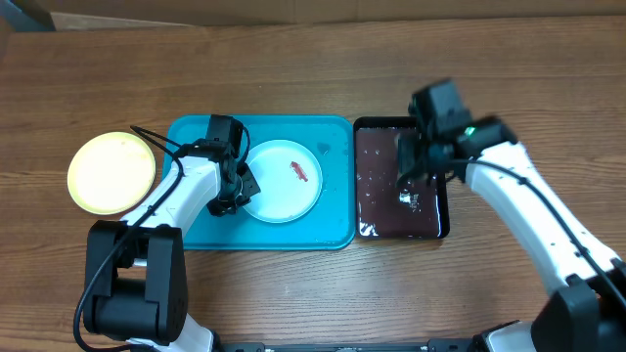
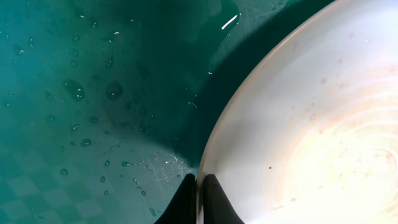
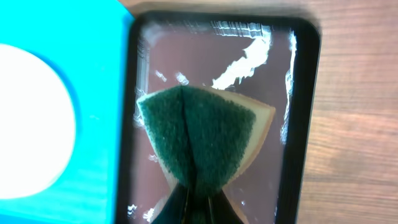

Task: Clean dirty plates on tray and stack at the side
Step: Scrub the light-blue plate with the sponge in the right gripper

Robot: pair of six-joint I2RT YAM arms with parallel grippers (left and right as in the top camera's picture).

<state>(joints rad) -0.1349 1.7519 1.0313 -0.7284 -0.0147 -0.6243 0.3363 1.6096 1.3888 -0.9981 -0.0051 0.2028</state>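
Left gripper [image 2: 199, 202] is pinched tight on the rim of the round white shallow plate [image 1: 284, 181]. The plate lies on the big turquoise plastic tray [image 1: 337, 230] with a red-brown smear [image 1: 299, 171] on it. Right gripper [image 3: 196, 202] clamps a green-and-yellow scrub sponge [image 3: 199, 134] over the glossy dark tray [image 3: 305, 93]. Pale yellow plate [image 1: 111, 173] sits off-tray, left. I read this as the scrub step. Next I'd carry the sponge across onto the smear.
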